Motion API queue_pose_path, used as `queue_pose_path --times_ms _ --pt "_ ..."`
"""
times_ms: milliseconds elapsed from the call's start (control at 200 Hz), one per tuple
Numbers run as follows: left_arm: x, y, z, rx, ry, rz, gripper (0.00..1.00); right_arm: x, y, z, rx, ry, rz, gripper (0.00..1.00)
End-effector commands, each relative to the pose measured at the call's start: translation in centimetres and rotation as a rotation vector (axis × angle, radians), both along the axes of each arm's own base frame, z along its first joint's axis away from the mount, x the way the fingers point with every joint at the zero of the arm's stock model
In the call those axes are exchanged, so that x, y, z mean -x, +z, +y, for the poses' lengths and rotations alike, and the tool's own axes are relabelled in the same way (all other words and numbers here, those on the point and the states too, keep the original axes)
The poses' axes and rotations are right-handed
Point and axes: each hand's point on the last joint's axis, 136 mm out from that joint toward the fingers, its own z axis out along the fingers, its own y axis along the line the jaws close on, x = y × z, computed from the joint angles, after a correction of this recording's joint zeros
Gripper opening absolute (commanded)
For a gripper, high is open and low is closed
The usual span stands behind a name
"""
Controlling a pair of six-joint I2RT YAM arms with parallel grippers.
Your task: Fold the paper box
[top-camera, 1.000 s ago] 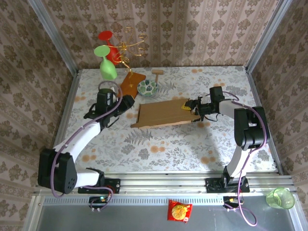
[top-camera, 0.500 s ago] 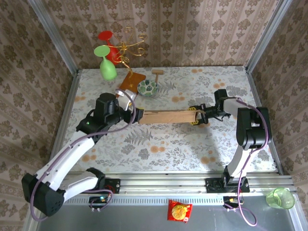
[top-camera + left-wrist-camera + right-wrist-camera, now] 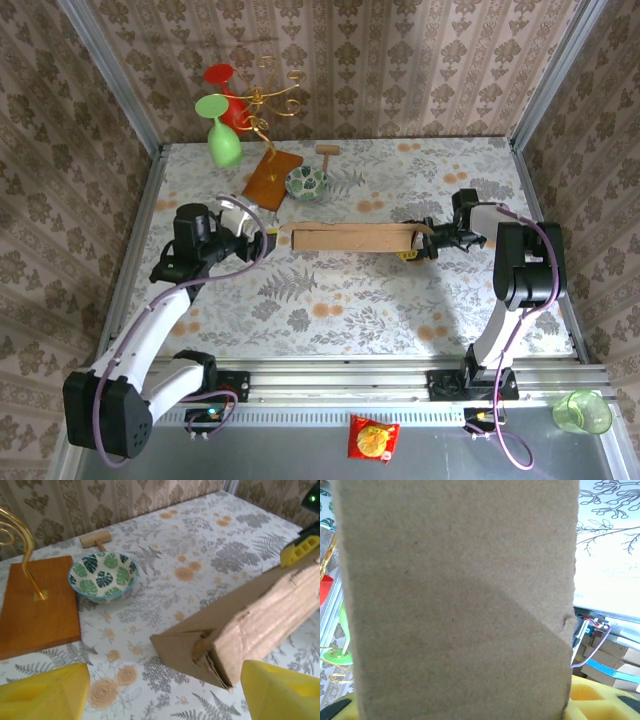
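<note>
The paper box point(image 3: 355, 238) is a tan cardboard slab standing on its long edge across the middle of the table. My right gripper point(image 3: 418, 243) is shut on its right end; in the right wrist view the cardboard point(image 3: 455, 600) sits between the yellow pads point(image 3: 592, 700). My left gripper point(image 3: 256, 228) is open, a little left of the box's left end and not touching it. In the left wrist view the box's folded end point(image 3: 215, 645) lies ahead, right of centre, between the wide-apart yellow fingertips point(image 3: 45, 692).
A reddish wooden board point(image 3: 272, 178) with a gold wire stand and a leaf-patterned bowl point(image 3: 306, 182) sit just behind the box's left end. Green and red glasses point(image 3: 222, 140) hang at the back left. A small wooden mallet point(image 3: 328, 150) lies by the back wall.
The box has been turned from lying tilted to standing on its edge. My left gripper has opened, let go of the left end and drawn back to the left.
</note>
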Motion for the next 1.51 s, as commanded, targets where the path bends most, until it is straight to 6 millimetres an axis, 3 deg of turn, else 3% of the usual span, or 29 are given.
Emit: queue_pose_path --times_ms 0,285,625,1000,1045,1120,1160,1500 --pt "-0.5 3.7 -1.2 0.046 -0.081 -0.104 0.8 0.9 -1.1 -0.2 0.003 -0.021 0.134 0.44" --pt "-1.0 4.1 -4.9 -0.066 -0.327 -0.141 0.79 0.4 -2.0 -0.6 0.0 -0.029 0.165 0.42" --pt "-3.2 1.7 -9.4 -0.182 -0.451 -0.12 0.75 -0.4 -2.5 -1.2 -0.002 -0.048 0.188 0.42" --pt "-3.9 0.9 -8.6 -0.253 -0.382 -0.11 0.6 -1.5 -3.0 -1.9 -0.006 -0.09 0.207 0.41" --pt "-3.9 0.8 -8.5 -0.255 -0.375 -0.104 0.53 -1.6 -3.1 -1.9 -0.005 -0.095 0.206 0.41" --pt "-4.0 0.6 -8.4 -0.258 -0.369 -0.094 0.31 -1.8 -3.3 -2.0 -0.004 -0.101 0.211 0.41" --pt "-4.2 0.5 -8.4 -0.26 -0.358 -0.093 0.25 -1.9 -3.3 -2.0 -0.003 -0.103 0.211 0.41" --pt "-5.6 -0.8 -8.8 -0.293 -0.284 -0.042 0.17 -2.2 -3.9 -2.0 -0.007 -0.13 0.221 0.42"
